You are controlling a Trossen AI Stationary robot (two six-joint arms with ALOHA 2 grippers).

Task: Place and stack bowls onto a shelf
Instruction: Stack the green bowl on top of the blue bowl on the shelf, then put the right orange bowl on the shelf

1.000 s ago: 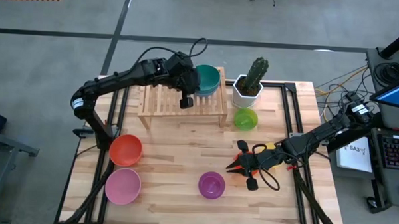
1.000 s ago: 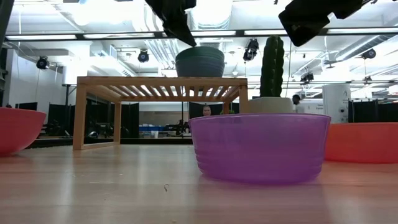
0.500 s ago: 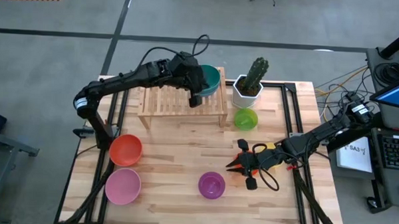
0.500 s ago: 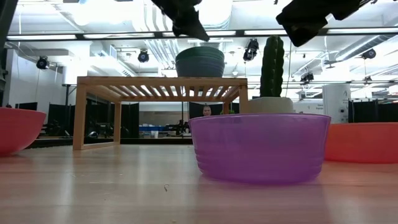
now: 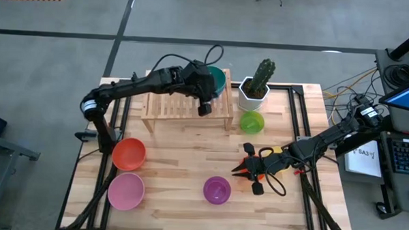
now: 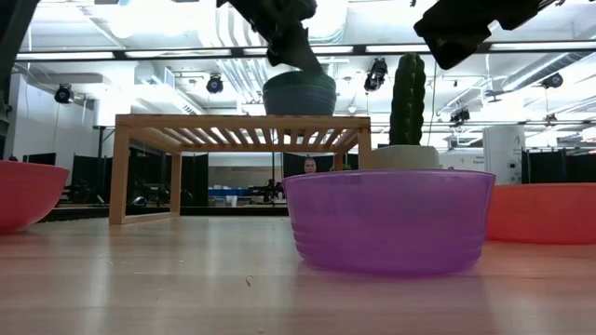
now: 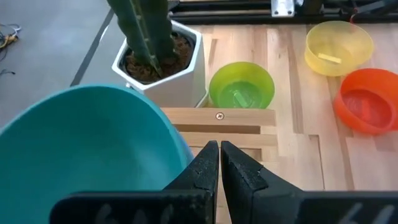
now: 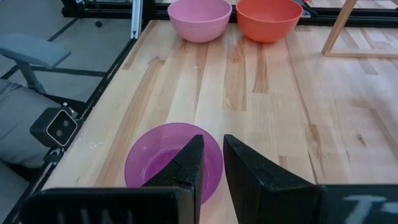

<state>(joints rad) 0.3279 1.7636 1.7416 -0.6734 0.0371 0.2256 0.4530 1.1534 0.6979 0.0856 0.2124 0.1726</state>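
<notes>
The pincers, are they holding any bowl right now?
No. The left pincer is shut on nothing beside the teal bowl on the shelf. The right pincer hangs slightly open over the purple bowl.

Cactus (image 5: 263,73): standing upright in its pot, at the far edge of the counter.
Pot (image 5: 252,95): white, hexagonal, holding dark soil; sitting on the counter.
Counter (image 5: 175,175): light wood planks, running lengthwise; dark frame rails bordering it.
Cables (image 5: 349,84): trailing across the grey floor beyond the counter's right side.
</notes>
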